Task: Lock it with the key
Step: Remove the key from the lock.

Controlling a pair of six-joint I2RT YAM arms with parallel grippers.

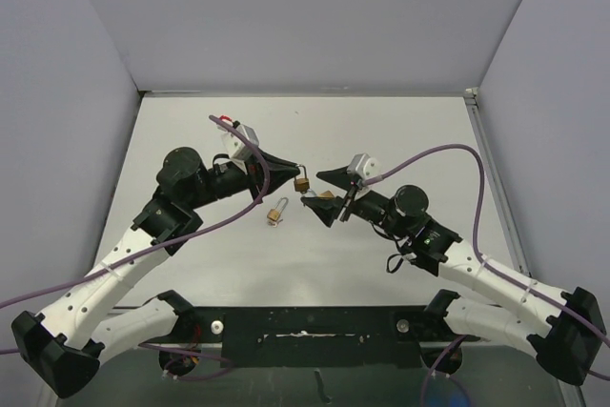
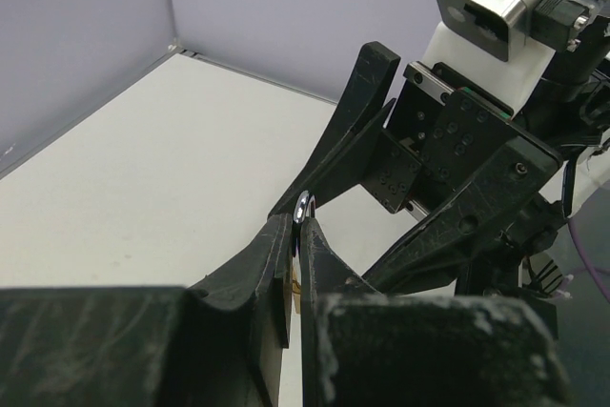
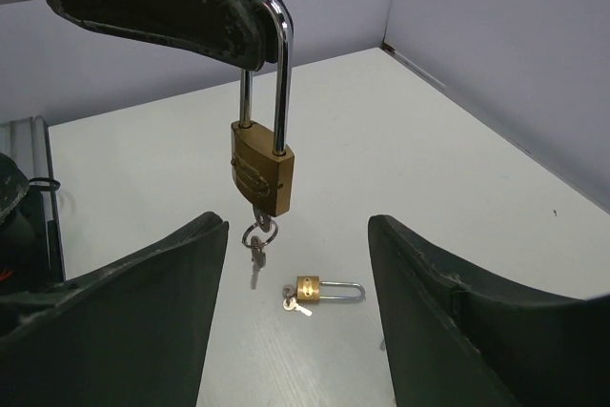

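My left gripper (image 1: 292, 172) is shut on the steel shackle (image 3: 268, 64) of a brass padlock (image 3: 261, 167) and holds it hanging above the table. A key (image 3: 256, 238) sits in the bottom of the lock, with a ring and a second key dangling. In the left wrist view the gripper (image 2: 297, 221) pinches the shackle top (image 2: 304, 205). My right gripper (image 1: 313, 189) is open and empty, facing the lock; in its wrist view (image 3: 297, 231) the keys hang between its fingers, closer to the left one.
A second, smaller brass padlock (image 3: 319, 290) with its keys lies flat on the white table, also seen in the top view (image 1: 277, 212) below the left gripper. Grey walls enclose the table on three sides.
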